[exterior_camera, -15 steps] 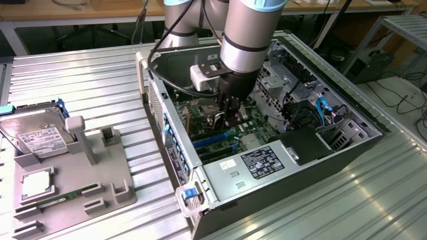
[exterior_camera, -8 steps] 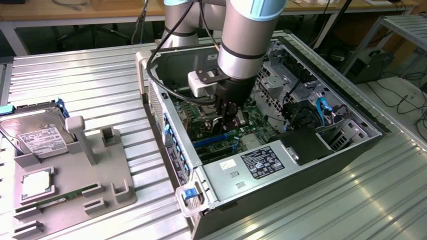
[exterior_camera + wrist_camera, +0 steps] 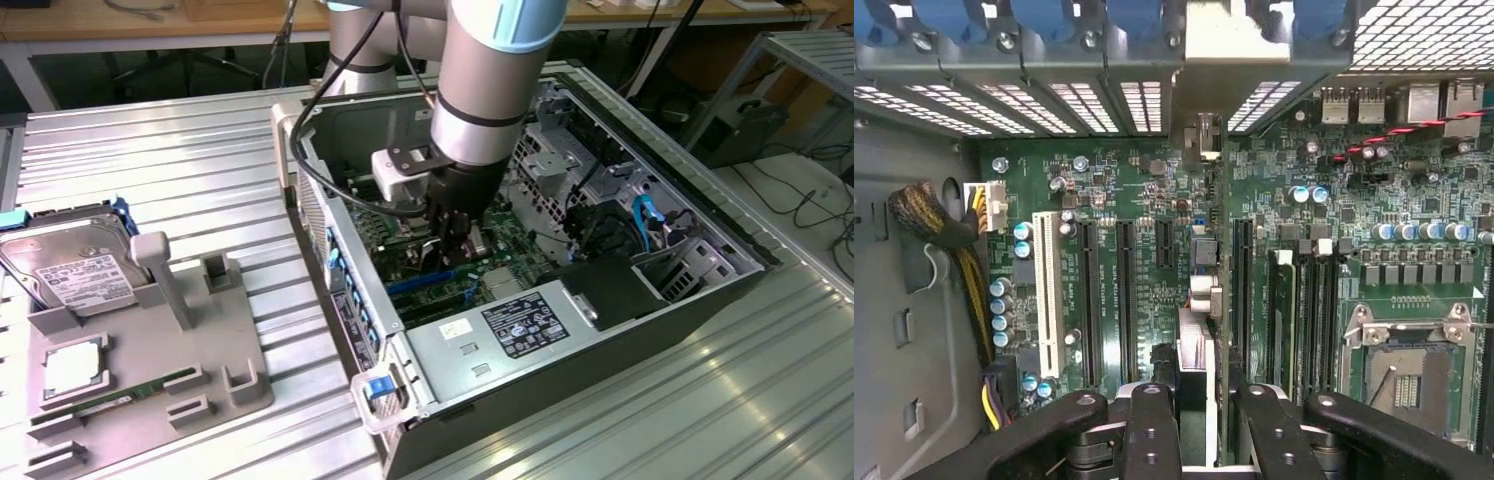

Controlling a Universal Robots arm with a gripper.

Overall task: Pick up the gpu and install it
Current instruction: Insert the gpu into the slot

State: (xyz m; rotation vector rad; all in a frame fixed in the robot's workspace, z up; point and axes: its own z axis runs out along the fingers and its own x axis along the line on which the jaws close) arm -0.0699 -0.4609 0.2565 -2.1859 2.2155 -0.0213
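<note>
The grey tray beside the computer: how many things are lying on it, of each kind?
Silver hard drive: 1
Square silver chip: 1
Green memory stick: 1
Total on the grey tray: 3

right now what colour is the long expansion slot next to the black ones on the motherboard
White. The slot stands out against the green motherboard, best in the wrist view.

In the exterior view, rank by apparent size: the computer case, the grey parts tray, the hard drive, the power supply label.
1. Computer case
2. Grey parts tray
3. Hard drive
4. Power supply label

The hard drive and label look close; drive slightly larger.
</note>
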